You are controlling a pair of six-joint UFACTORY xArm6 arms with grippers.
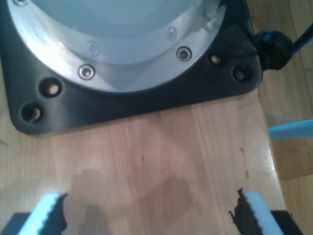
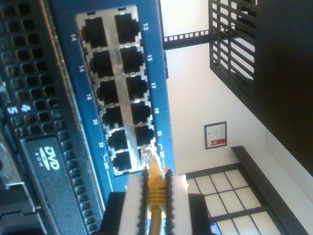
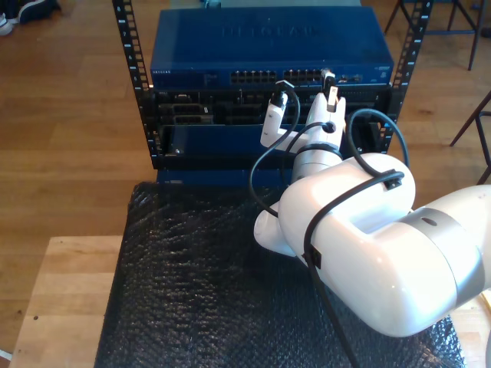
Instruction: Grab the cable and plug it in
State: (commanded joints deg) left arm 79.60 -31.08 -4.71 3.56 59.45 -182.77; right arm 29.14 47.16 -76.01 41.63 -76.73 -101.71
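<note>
Cable plug at switch port.

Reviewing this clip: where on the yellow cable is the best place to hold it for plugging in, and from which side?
Just behind the plug, as my second gripper does now: pads on the two flat sides of the yellow cable, coming from behind along its length. That leaves the clear tip free and pointing at the switch's ports.
</note>
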